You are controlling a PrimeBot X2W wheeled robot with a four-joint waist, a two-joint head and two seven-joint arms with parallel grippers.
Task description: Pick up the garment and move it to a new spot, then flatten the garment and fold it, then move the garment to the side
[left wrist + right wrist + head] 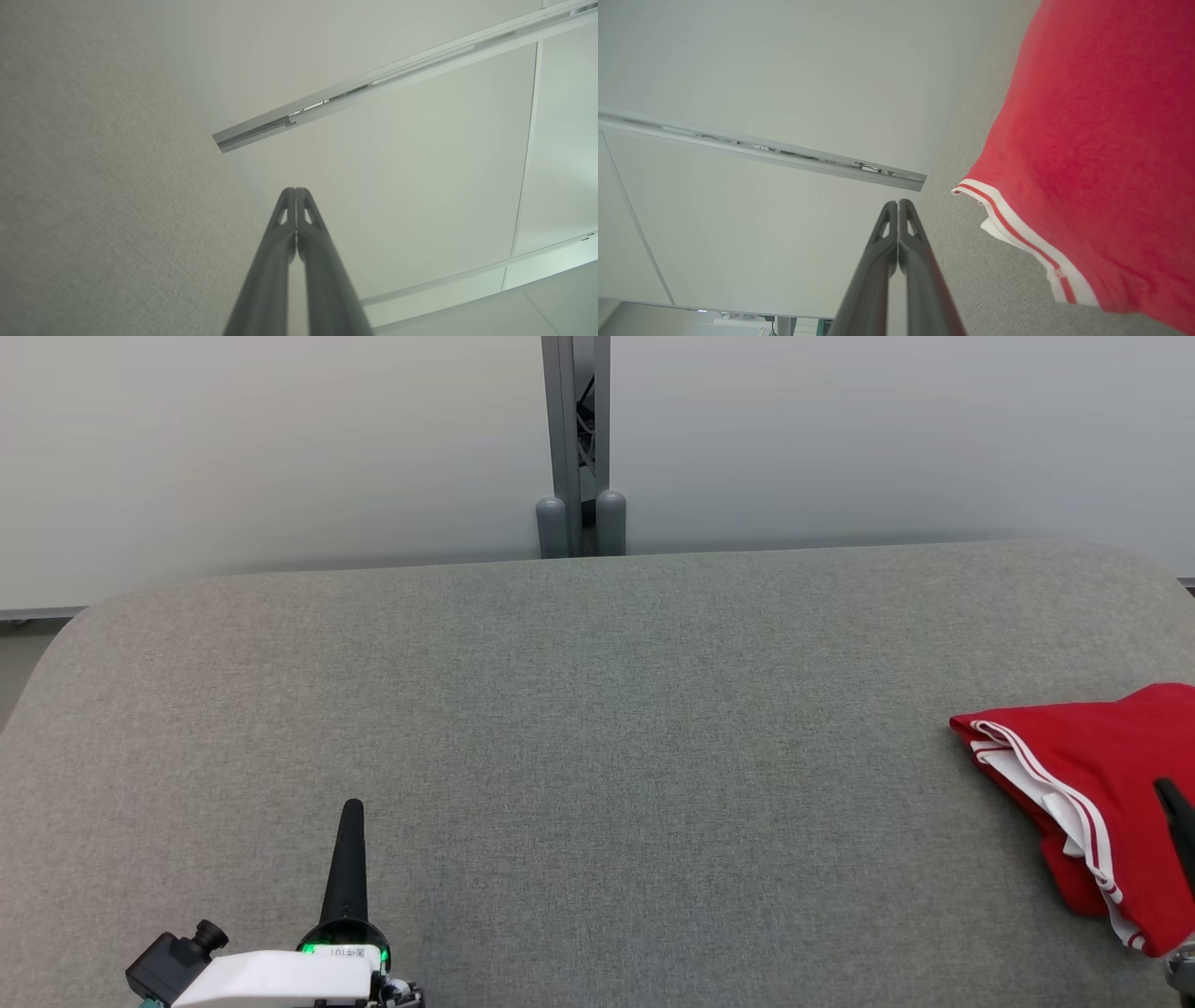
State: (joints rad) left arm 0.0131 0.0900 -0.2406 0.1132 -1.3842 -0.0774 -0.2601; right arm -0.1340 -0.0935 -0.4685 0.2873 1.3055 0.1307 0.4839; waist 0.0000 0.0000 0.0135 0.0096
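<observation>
Head view: the folded red garment (pixel 1102 775) with white-striped trim lies at the right edge of the grey fabric-covered table (pixel 597 709), beside the right gripper (pixel 1178 812). The left gripper (pixel 352 812) is well apart. Left wrist view: fingers pressed together, empty. Right wrist view: likewise pinched, empty, beside the cloth. The set-aside step looks done; the next move is probably only to keep clear.

Garment (pixel 1092 775): lies on the padded surface (pixel 597 709), at its right end.
Left gripper (pixel 352 805): over the surface's near left part, fingers pointing toward the far edge, well apart from the garment.
Right gripper (pixel 1174 798): at the right border, over the garment's near part.
Post (pixel 576 439): stands behind the surface's far edge, at mid-width, between two wall panels.
</observation>
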